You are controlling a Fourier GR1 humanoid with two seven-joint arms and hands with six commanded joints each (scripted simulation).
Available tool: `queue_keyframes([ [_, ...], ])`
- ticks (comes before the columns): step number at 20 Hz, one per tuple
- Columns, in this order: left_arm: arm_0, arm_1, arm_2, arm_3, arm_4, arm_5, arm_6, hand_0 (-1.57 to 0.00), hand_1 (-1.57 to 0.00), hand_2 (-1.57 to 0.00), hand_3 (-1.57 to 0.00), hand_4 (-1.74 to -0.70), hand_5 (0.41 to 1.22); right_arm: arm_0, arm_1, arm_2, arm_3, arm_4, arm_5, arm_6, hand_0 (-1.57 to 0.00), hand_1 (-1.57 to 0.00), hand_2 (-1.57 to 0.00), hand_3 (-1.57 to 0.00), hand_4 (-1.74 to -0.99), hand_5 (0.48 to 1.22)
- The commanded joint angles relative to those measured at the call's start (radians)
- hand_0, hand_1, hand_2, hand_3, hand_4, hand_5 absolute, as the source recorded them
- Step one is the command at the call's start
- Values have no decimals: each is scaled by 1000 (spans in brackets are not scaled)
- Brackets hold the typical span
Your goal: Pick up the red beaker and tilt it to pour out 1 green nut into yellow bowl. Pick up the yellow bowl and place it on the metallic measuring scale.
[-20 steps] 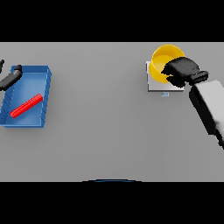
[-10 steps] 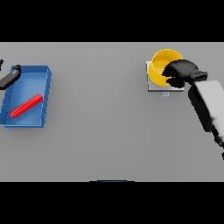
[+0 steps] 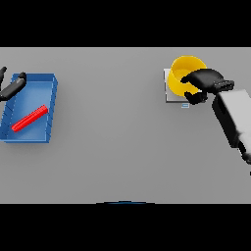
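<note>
Our right hand is letting go of the yellow bowl at its near rim, over the metallic measuring scale beneath it. We should finish uncurling, then draw the hand away gently.

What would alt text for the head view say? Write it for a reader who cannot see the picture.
The robot's right hand is open around the rim of a yellow bowl sitting on a metallic scale at the grey table's far right. At far left, a red beaker lies on its side in a blue tray, with the left hand at the tray's far corner.
</note>
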Motion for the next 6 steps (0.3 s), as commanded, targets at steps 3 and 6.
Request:
queue_keyframes([
  [3,6,3,4,-3,4,2,-6,1,1,1,1,-722,697,-3,-5,1,19,3,18,8,-77,-124,-202,-352,-1431,799],
  [6,-3,6,4,6,1,-9,-7,1,1,1,1,-720,693,-7,-4,-8,20,-4,34,38,-39,-63,-103,-272,-1410,759],
])
